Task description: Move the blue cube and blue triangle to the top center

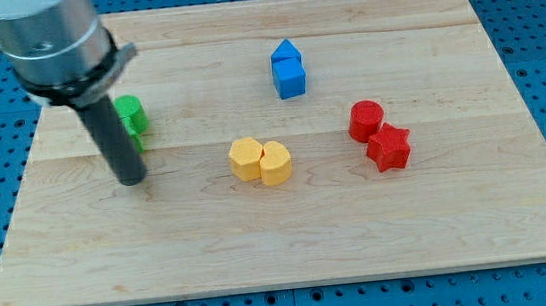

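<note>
The blue cube (pixel 290 78) and the blue triangle (pixel 286 53) stand touching each other above the board's middle, the triangle on the upper side. My tip (pixel 132 179) rests on the board at the view's left, far left of and lower than both blue blocks. It is just below the green blocks (pixel 131 118), which the rod partly hides.
A yellow hexagon (pixel 246 160) and a yellow heart-like block (pixel 276 163) sit together at the middle. A red cylinder (pixel 366 120) and a red star (pixel 389 148) sit at the right. The wooden board (pixel 463 245) lies on a blue pegboard.
</note>
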### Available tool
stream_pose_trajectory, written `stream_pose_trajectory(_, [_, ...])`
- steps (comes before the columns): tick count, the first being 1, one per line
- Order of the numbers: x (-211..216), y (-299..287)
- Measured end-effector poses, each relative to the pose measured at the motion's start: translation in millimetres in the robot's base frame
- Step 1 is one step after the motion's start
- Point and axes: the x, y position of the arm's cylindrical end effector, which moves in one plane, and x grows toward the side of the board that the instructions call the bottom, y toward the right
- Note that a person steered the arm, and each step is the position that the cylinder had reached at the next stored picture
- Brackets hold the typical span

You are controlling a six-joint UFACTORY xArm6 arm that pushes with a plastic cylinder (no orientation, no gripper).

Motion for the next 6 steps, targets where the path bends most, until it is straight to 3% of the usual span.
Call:
stream_pose_trajectory(2, [-60.0,105.0])
stream_pose_trajectory(4, [-90.4,172.3])
stream_pose_trajectory(5, [-108.2,188.2])
stream_pose_trajectory(6, [-164.9,187.2])
